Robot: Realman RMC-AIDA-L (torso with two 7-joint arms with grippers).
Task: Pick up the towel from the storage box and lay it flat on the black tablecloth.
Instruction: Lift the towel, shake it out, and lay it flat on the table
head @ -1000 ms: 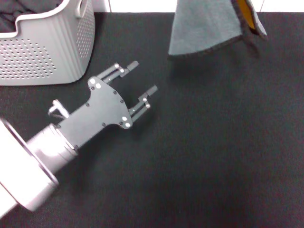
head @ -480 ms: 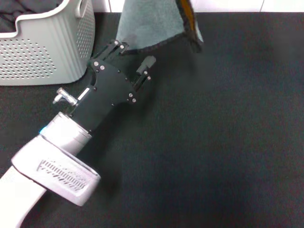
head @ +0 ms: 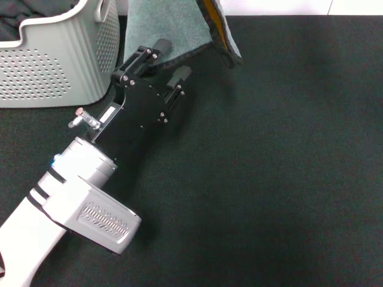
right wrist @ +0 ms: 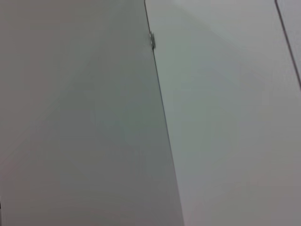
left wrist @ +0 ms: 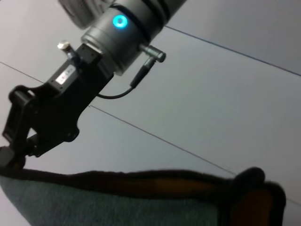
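Left hand (head: 166,62) reaches up toward the far side of the surface, its two fingers spread apart with the towel's (head: 164,27) hanging lower edge lying between or just across them; whether they actually touch the cloth I cannot tell. A second ago this hand lay lower on the black tablecloth (head: 281,179) with the towel well off to its right, and half a second ago the two had nearly met. Now the towel has swung over beside the storage box (head: 54,60) and the hand has risen to its hem, so the arms look to be setting up a two-point hold for spreading the cloth flat.

In the left wrist view the right hand (left wrist: 11,153) shows as a dark clamp pinched on the towel's top edge (it is outside the head view), carrying the cloth in the air.

As for the towel itself, it hangs clear of the box and above the tablecloth, not yet laid down. Its grey face is turned toward the head camera, with a strip of orange-yellow showing where the right side folds over, and a thin dark edging runs along the border. It drapes loosely and curls at the corner, so I judge that a second grip will be needed before it will lie flat.
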